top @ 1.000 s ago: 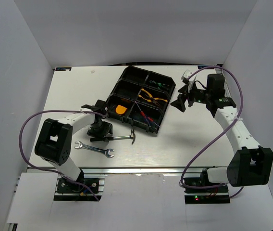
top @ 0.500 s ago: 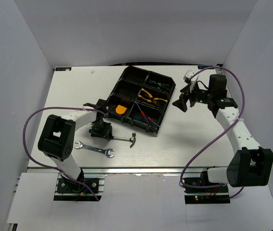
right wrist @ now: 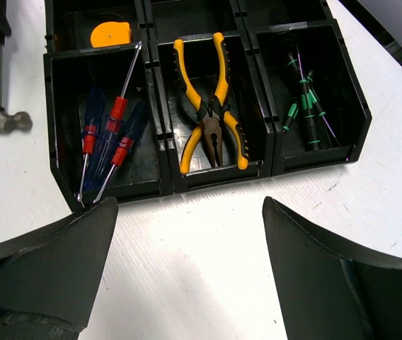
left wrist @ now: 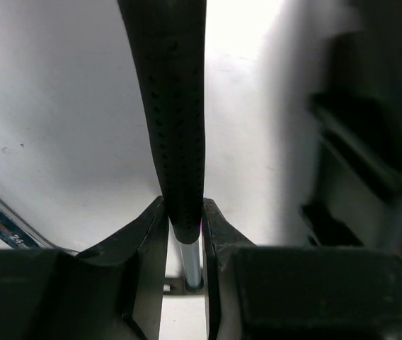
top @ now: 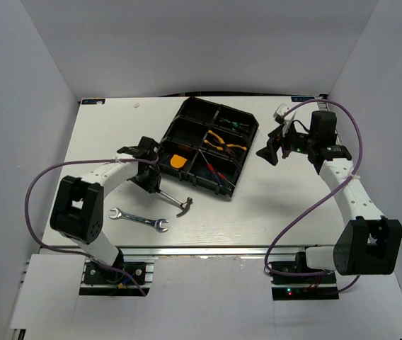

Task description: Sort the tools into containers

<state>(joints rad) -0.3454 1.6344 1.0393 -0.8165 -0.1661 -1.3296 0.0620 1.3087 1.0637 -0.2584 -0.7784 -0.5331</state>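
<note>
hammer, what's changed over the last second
The left gripper closed its jaws on the hammer handle and pulled that end back toward the tray, so the hammer now sits slanted and its head has shifted left. The wrench, the tray and the open right gripper hardly moved.

Surface: I see a white matte bench with soft shadows.
Walls: I see plain pale grey panels: back wall, left wall, right wall.
Near edge: an aluminium rail.
Light: even.

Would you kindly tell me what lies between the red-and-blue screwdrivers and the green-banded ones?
The yellow-handled pliers, in a section of their own; the right wrist view shows it.
</note>
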